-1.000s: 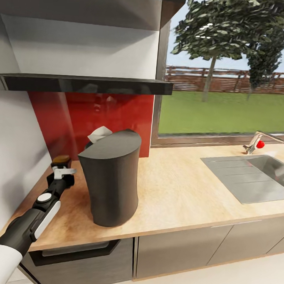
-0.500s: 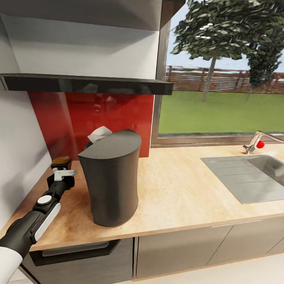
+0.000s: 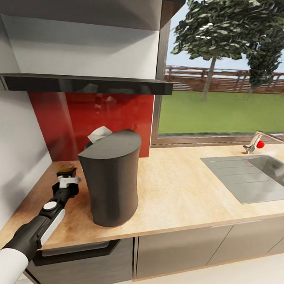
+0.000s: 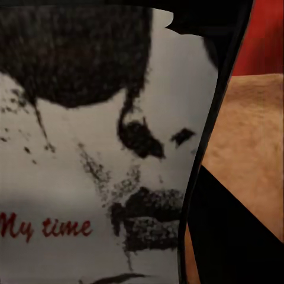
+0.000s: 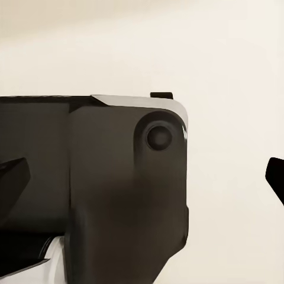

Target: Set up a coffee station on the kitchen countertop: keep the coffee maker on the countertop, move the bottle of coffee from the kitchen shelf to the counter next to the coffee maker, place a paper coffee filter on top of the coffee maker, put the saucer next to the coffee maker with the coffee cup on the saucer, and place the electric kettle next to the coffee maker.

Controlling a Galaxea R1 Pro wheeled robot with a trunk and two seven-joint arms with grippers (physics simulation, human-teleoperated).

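Left arm, white upper sleeve then black forearm with white-grey panel and round white joint cap, reaches forward and up from lower-left corner of head view. Left gripper [image 3: 67,176], black wrist with silver bracket, at far end of arm, low near surface. Fingers closed around small dark-brown bottle with tan-gold cap [image 3: 67,168]; white label very close in left wrist view. Right gripper: black fingertips [image 5: 276,175] apart at frame edges.
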